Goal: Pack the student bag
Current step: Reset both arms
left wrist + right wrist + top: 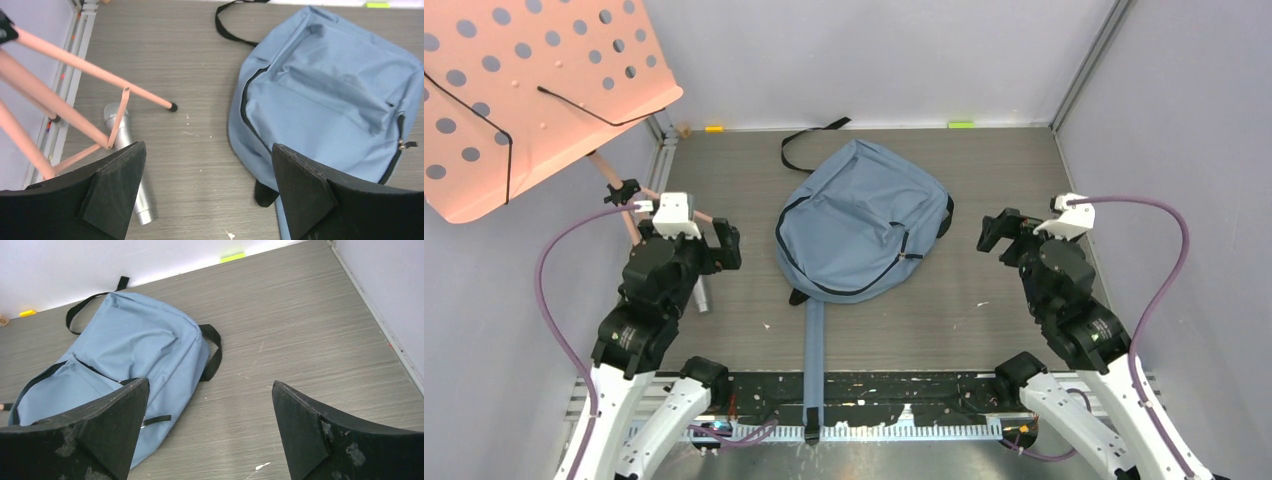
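Observation:
The student bag (864,220) is a grey-blue backpack lying flat in the middle of the table, its black zipper running round the front. One long blue strap (813,350) trails toward the near edge. My left gripper (724,245) hovers open just left of the bag, with nothing between its fingers. In the left wrist view the bag (325,100) lies to the right of my open left gripper (208,150). My right gripper (996,232) stands open to the right of the bag and holds nothing. The right wrist view shows the bag (115,355) left of that gripper (210,385).
A pink perforated music stand (524,90) leans over the far left, its legs (75,65) standing on the table by my left arm. A silver cylinder (125,165) lies beside those legs. Grey walls close in the table on three sides.

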Tool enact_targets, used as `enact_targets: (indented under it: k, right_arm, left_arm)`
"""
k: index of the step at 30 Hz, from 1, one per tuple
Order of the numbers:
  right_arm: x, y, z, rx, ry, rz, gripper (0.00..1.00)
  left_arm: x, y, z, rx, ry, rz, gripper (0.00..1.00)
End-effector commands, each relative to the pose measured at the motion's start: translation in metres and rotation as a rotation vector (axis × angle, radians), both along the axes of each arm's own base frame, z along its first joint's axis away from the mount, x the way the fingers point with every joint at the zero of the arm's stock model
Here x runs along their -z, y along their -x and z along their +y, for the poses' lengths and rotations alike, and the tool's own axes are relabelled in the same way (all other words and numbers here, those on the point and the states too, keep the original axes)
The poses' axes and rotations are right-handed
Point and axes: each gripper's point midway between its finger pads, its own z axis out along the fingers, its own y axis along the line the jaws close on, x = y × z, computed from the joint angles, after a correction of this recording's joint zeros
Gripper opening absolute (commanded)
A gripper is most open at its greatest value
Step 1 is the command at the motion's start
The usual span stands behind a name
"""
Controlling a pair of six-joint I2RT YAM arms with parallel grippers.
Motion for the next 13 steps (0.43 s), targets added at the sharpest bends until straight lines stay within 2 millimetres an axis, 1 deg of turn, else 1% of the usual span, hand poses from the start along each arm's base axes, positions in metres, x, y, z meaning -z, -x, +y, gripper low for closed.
enact_targets:
  k: [1,7,11,13]
  right_arm:
    - [0.0056,0.0001,-0.0158,0.078,0.013,-0.053,0.99]
    - [0.007,0.005,-0.0228,0.098,0.031,-0.055,0.99]
    - [0.0076,0.0045,-0.0236,0.101,0.045,-0.045,0.99]
    - [0.0068,0.0047,-0.0243,0.104,0.047,-0.046,0.99]
  left_arm:
    - [0.021,-0.0026,0.0131,-0.057,-0.053,0.007,1.0]
    - [0.0146,-0.0021,0.0097,-0.035,-0.043,-0.023,1.0]
    - [0.0196,-0.0031,0.0075,-0.02,-0.056,-0.005,1.0]
    - [0.0179,-0.0021,0.0064,-0.014,-0.049,-0.013,1.0]
